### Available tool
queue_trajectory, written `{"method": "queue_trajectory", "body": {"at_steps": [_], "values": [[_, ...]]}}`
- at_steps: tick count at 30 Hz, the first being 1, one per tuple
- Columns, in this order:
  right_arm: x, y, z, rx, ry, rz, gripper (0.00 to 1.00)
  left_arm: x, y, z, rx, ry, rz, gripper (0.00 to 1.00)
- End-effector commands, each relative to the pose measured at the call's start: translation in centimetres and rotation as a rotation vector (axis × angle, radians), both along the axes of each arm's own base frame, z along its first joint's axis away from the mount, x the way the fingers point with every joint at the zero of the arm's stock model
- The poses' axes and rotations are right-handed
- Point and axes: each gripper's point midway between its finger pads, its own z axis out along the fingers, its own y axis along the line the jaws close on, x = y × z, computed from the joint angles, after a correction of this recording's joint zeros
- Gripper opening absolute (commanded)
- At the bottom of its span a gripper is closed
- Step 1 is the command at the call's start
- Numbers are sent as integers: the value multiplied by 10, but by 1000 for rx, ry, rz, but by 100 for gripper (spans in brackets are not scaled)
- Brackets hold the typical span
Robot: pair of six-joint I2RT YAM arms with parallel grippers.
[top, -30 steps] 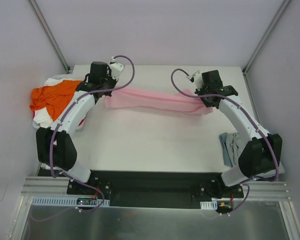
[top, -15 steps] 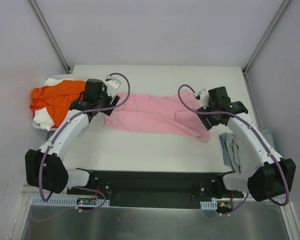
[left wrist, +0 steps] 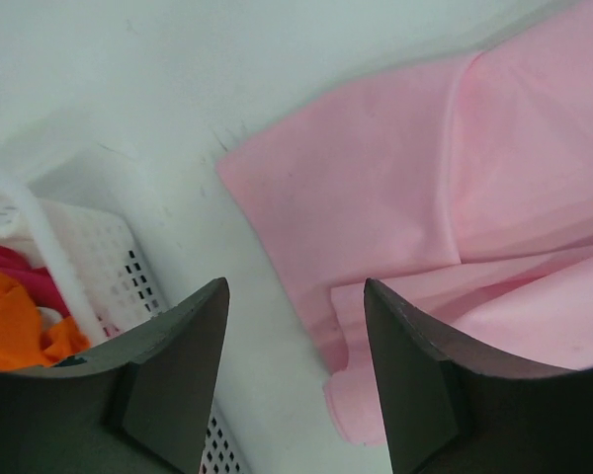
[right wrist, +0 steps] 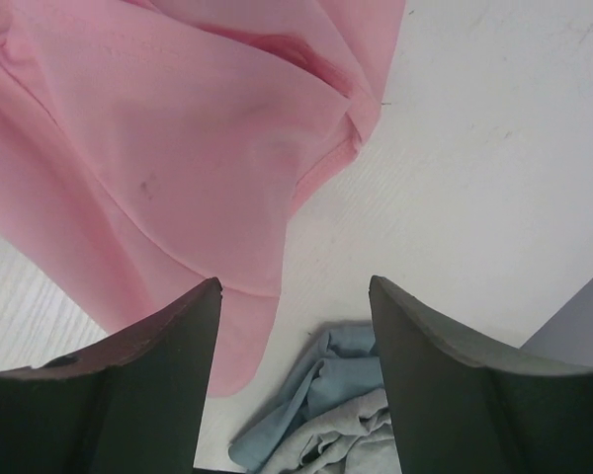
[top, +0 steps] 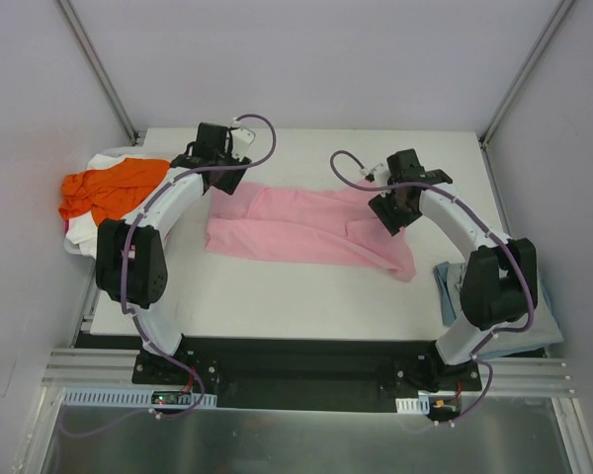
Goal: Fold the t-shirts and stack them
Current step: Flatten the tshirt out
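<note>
Pink t-shirt (top: 306, 225), one; orange t-shirt (top: 104, 188), one; grey t-shirt, one; blue t-shirt (top: 454, 288), one; left fingers (left wrist: 173, 365) and right fingers (right wrist: 148, 385) spread.

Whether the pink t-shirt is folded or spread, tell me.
Spread out, not neatly folded: the pink t-shirt lies flat across the table, with rumpled overlapping layers at its right end.
</note>
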Motion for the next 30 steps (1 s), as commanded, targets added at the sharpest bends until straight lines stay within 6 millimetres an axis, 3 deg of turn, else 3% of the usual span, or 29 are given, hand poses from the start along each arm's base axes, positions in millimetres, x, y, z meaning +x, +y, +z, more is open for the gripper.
{"method": "queue_trajectory", "body": {"at_steps": [1,5,18,23,30], "values": [[13,11,7,25,-33,22,65,0,-1,-20,31,50,-6,57],[12,9,0,7,-20,26,63,-8,-1,-41,35,100,-11,56],[-4,5,-37,-20,78,44,60,-54,3,-73,32,200,-33,56],[18,12,-33,-20,54,55,60,-46,1,-68,33,184,-40,56],[34,19,-36,-12,69,59,59,-33,-1,-68,46,173,-37,56]]}}
